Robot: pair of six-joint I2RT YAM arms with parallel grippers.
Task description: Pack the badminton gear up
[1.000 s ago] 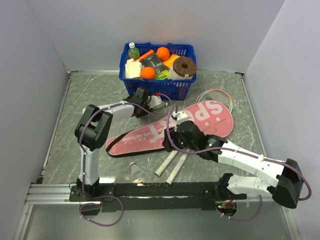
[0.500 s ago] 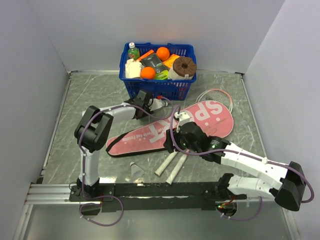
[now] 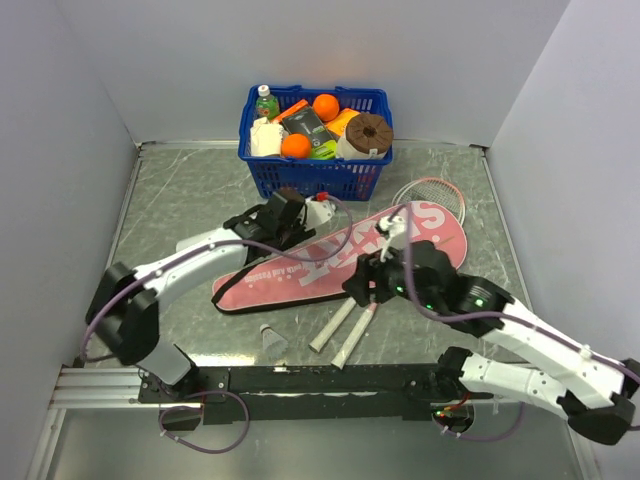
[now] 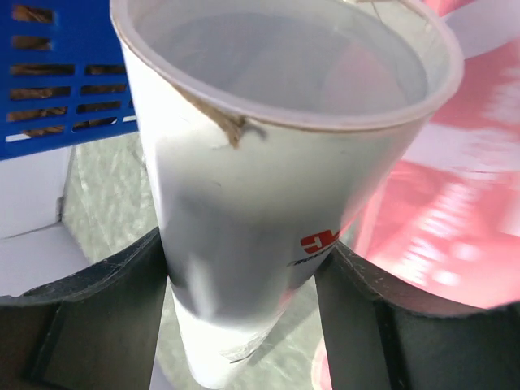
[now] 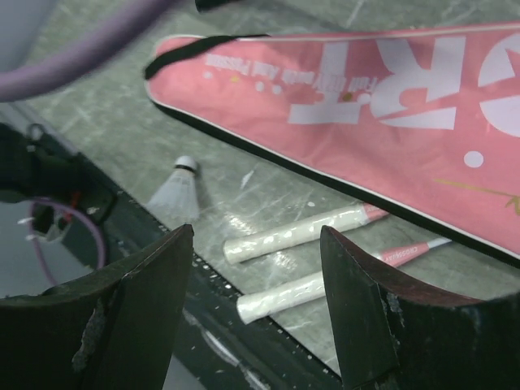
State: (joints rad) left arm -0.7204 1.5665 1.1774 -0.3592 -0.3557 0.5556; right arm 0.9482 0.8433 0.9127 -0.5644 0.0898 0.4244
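While the white tube (image 4: pixel 268 146) is gripped between the half-closed fingers of the left gripper (image 4: pixel 241 268) above the pink cover (image 3: pixel 300 270), the right gripper (image 5: pixel 256 244) is held wide open and empty over the racket handles (image 5: pixel 296 233).

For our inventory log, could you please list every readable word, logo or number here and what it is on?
"RT": large white letters, part of a longer word, on the pink cover.
Small white line beside them: partly readable, ending in "Passion".
Red logo on the white tube: blurred.
Print on the racket handles and on packages in the blue basket: too small.
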